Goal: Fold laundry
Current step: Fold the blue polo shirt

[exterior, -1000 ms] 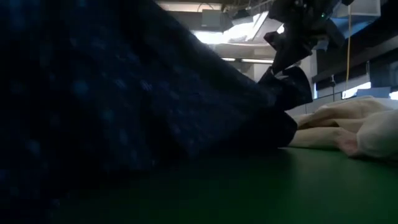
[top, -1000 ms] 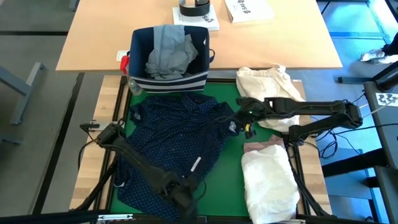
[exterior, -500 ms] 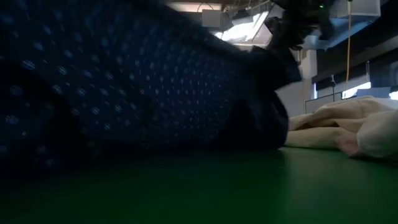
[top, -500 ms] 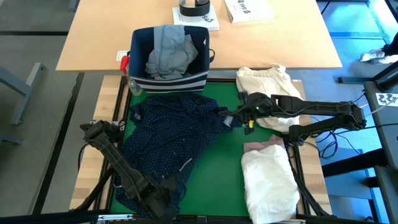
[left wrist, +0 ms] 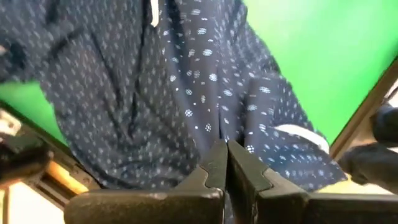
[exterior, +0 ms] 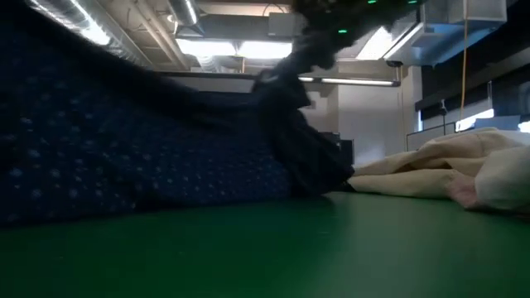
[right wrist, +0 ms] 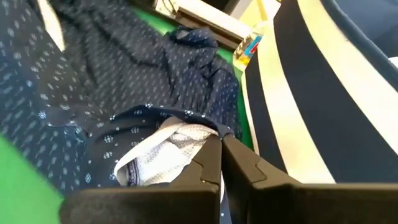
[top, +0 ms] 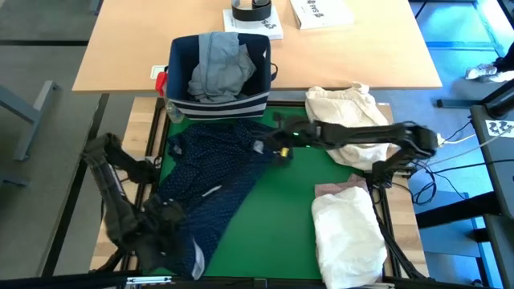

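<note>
Nearest, at the front-left corner of the green tabletop [top: 289,201], the left claw [top: 170,210] is clenched on the front edge of the navy white-dotted shirt [top: 213,172]; its wrist view shows the two dark fingers [left wrist: 214,167] pressed together with the dotted cloth pinched between them and the rest of the shirt running away over the green; along the front-right corner lies the white shirt [top: 345,237], bunched, with the pale pink top [top: 337,191] just behind it and touching it; the navy shirt is spread over the left half of the tabletop, from the front edge back to the bin; farther back, near the middle, the right claw [top: 277,147] is clenched on the shirt's rear right edge, where its wrist view shows the fingers [right wrist: 211,163] closed on a fold that turns out the pale inner side; in the low view that corner hangs lifted off the green surface; behind the right arm sits the cream-beige cloth bundle [top: 345,104]; beyond the shirt stands the navy fabric bin with white stripes [top: 241,103], holding the light grey jeans [top: 218,68]; farthest lies a light wooden table [top: 128,48].
</note>
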